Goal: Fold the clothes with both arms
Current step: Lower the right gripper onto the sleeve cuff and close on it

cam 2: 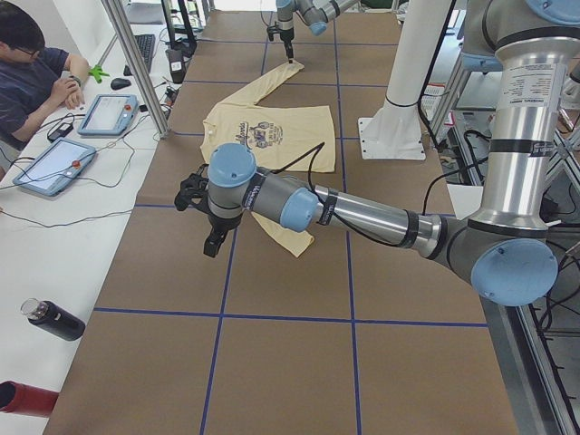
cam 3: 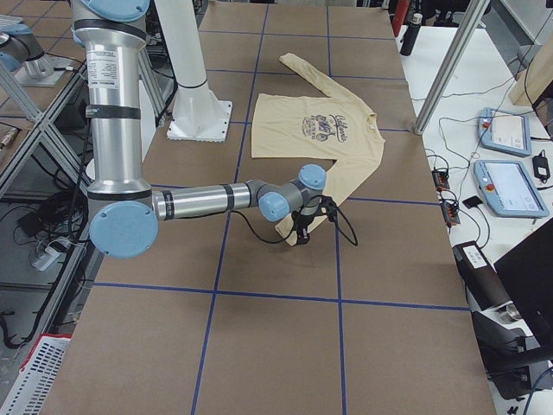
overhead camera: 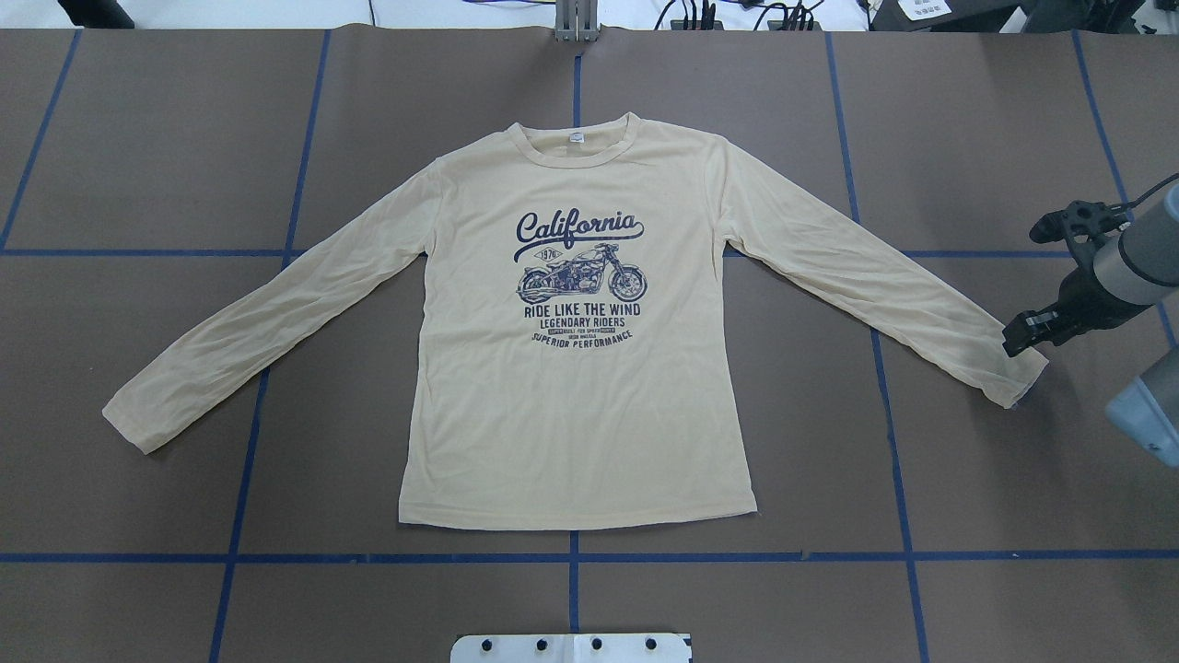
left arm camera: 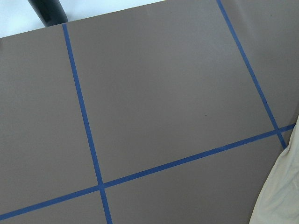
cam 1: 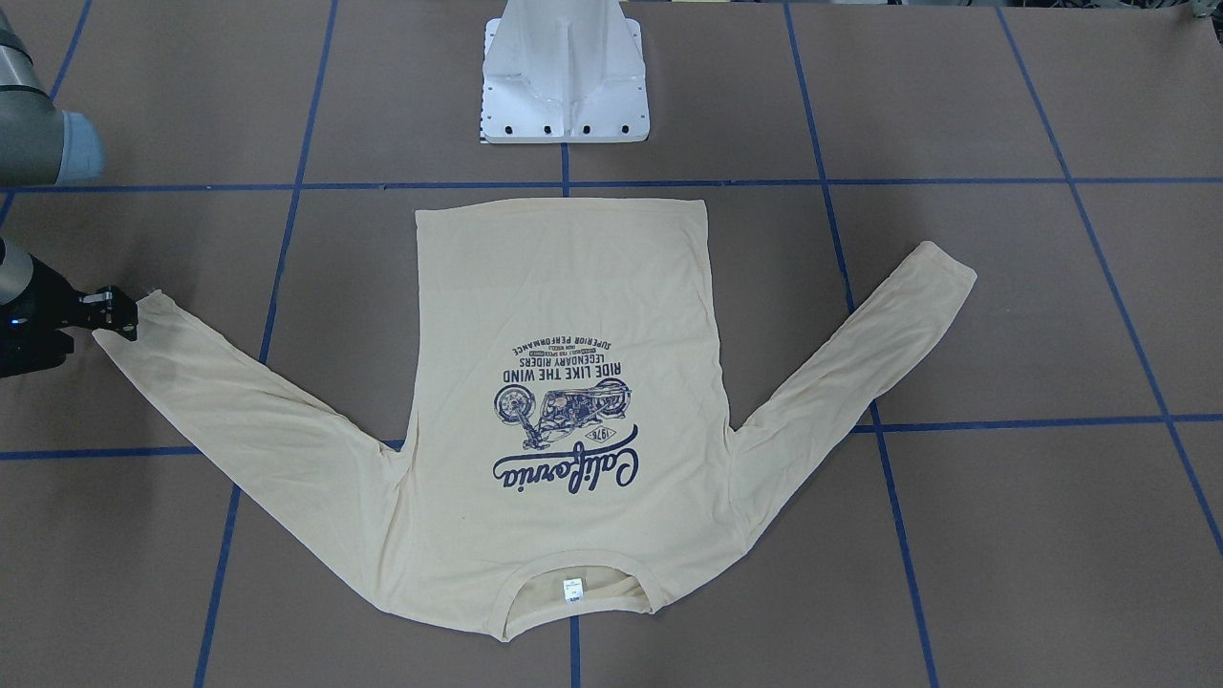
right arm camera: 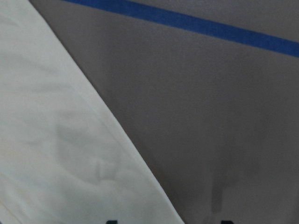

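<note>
The cream-yellow shirt [overhead camera: 571, 414] lies flat on the table, print side up, with both sleeves spread out and the collar at the far side from the robot's base. My right gripper [overhead camera: 1018, 339] is down at the cuff of the sleeve on the robot's right [cam 1: 122, 320]. The right wrist view shows the sleeve [right arm camera: 56, 140] very close, with two dark fingertips apart at the bottom edge, so this gripper is open. My left gripper [cam 2: 210, 246] hangs high above the table. It shows only in the exterior left view, and it is open.
The white pedestal base [cam 1: 564, 86] stands just behind the shirt's hem. Blue tape lines [overhead camera: 571, 557] grid the brown table. A person [cam 2: 36, 72] sits at a side bench with tablets [cam 2: 109, 113]. A metal post [cam 2: 136, 63] rises by the table edge.
</note>
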{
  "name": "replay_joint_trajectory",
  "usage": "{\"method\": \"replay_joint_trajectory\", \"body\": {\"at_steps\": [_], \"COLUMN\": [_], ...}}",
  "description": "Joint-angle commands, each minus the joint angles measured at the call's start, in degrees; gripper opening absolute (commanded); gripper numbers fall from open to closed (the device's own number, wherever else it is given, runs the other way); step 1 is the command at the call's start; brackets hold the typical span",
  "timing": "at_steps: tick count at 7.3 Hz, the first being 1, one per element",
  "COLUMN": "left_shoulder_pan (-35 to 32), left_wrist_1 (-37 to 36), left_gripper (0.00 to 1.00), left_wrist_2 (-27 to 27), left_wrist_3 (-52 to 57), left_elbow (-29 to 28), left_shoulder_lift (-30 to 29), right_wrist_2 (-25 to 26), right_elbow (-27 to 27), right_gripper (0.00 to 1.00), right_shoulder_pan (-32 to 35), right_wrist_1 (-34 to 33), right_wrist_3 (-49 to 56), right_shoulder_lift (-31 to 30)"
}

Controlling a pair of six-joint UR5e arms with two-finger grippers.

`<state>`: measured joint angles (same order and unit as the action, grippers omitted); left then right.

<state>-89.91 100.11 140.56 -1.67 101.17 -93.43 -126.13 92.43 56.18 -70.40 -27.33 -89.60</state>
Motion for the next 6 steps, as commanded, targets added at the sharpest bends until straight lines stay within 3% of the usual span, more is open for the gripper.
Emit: {"method": "replay_joint_trajectory", "body": {"at_steps": [1, 6], "left_shoulder_pan": [0.0, 0.0], "left_wrist_1": [0.0, 0.3], "left_gripper": [0.99, 0.99], "left_wrist_2": [0.0, 0.1], "left_wrist_3": [0.0, -1.8], "left_elbow": [0.1, 0.5], "left_shoulder_lift": [0.0, -0.1], "right_wrist_2": [0.0, -0.3], "right_elbow": [-0.1, -0.6], "right_gripper": [0.79, 0.72], "right_shoulder_pan": [-0.1, -0.2], "right_wrist_1": [0.0, -0.5], "right_wrist_3": [0.0, -0.1], "right_shoulder_lift": [-0.1, 0.0]}}
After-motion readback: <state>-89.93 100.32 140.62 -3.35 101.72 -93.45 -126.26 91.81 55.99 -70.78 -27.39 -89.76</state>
